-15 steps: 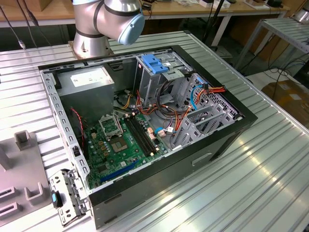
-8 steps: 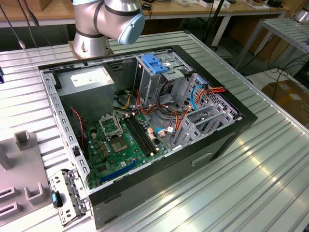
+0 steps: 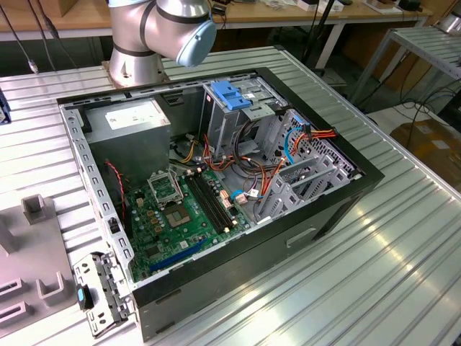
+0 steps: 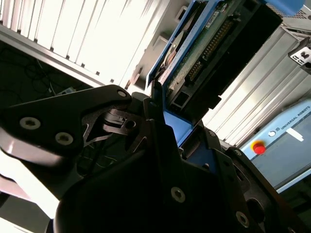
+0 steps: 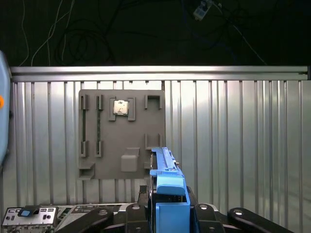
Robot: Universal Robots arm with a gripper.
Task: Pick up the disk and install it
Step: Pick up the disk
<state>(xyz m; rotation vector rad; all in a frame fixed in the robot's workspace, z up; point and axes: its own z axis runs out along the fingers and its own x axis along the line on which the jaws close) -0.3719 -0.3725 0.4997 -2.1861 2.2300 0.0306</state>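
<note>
Exterior view: open computer case (image 3: 216,166) on ribbed table (image 3: 374,259), arm (image 3: 162,29) behind it; second wrist view: gripper (image 4: 177,128) pinching the blue-framed disk (image 4: 214,43) by its carrier end; first wrist view: disk edge-on, clamped in the gripper, clear of the table, grey fixture plate (image 5: 121,136) lying on the table beyond.

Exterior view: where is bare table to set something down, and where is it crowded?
Free: ribbed table, exterior view's right of the computer case. Crowded: cables around the drive cage inside; grey fixture plate, exterior view's left.
</note>
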